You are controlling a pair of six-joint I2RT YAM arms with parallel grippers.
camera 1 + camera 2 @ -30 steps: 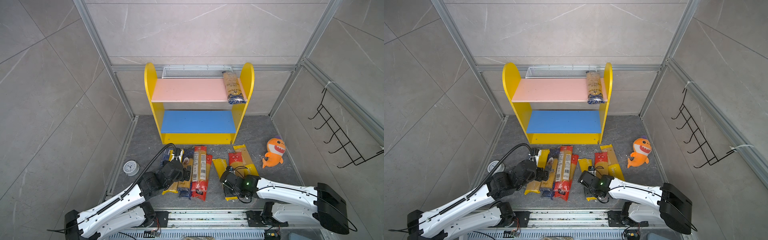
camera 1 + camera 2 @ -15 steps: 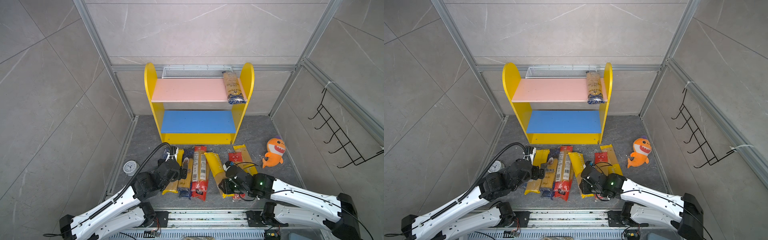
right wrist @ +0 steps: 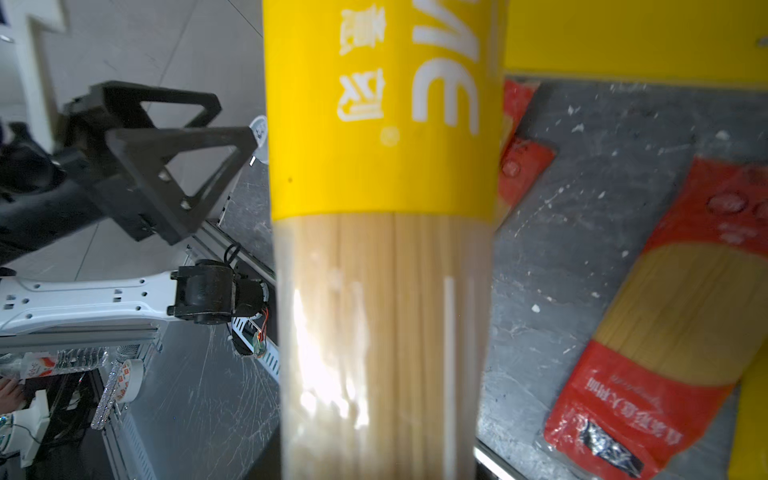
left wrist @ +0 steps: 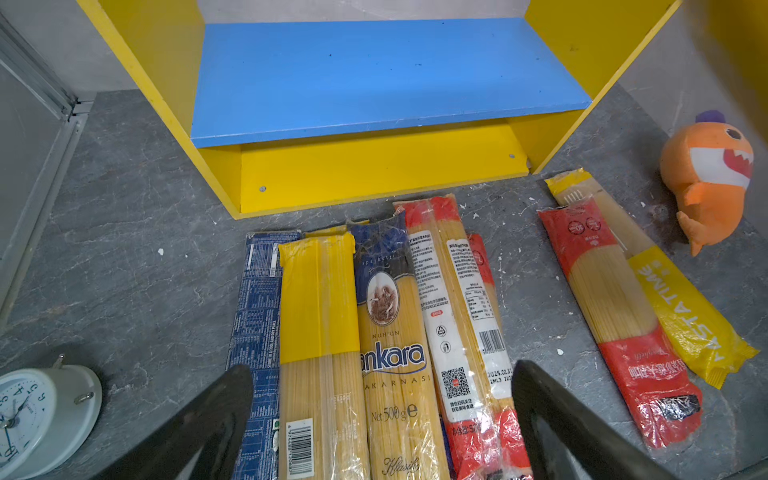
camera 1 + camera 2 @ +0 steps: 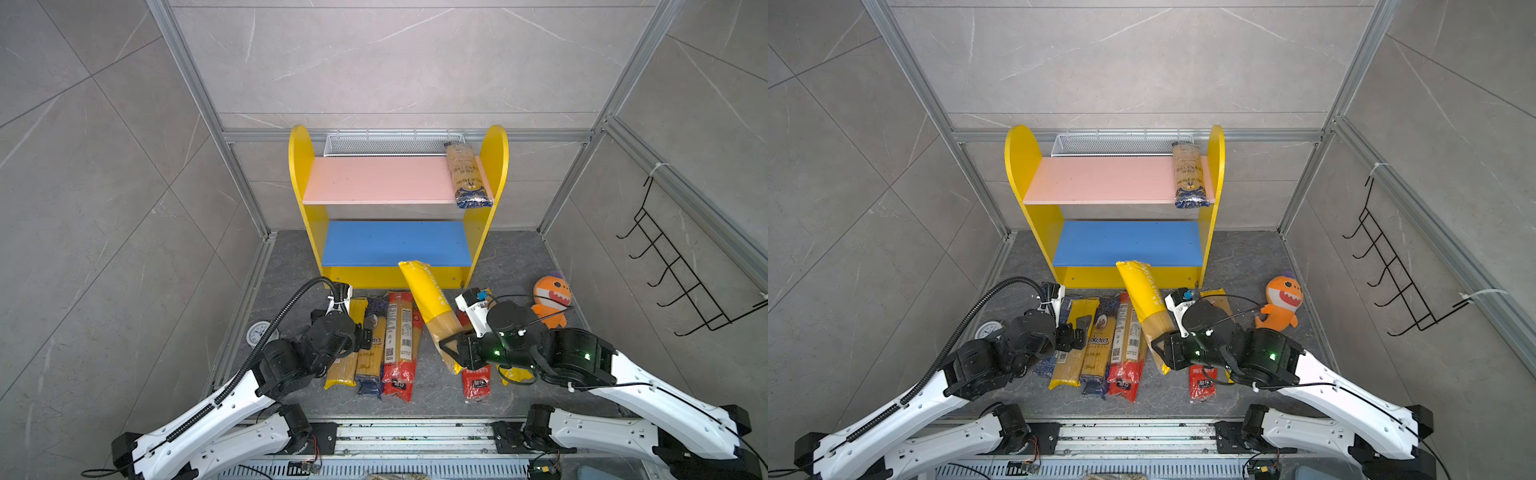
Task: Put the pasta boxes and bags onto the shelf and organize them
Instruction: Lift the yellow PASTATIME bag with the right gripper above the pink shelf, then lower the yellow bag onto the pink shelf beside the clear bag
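Note:
The shelf (image 5: 374, 178) stands at the back, with a pink upper board and a blue lower board (image 5: 395, 243). One navy-ended pasta bag (image 5: 467, 178) lies at the right end of the pink board. My right gripper (image 5: 455, 351) is shut on a yellow-ended spaghetti bag (image 5: 430, 299), held off the floor and tilted, its far end in front of the blue board. In the right wrist view this bag (image 3: 382, 208) hides the jaws. My left gripper (image 5: 365, 328) hangs open over the floor pile: a dark blue box (image 4: 255, 311), a yellow pack (image 4: 318, 299), a navy pack (image 4: 392, 332), red packs (image 4: 453, 299).
A red bag (image 4: 611, 299) and a yellow bag (image 4: 685, 316) lie on the floor to the right. An orange plush shark (image 5: 550, 301) sits beyond them. A small clock (image 5: 257, 332) is at the left wall. A white mesh basket (image 5: 390, 144) stands behind the shelf, and a black wire rack (image 5: 681, 274) hangs on the right wall.
My right gripper has raised the yellow-ended bag off the floor, and its far end has swung up and left toward the blue board. The left gripper has risen a little.

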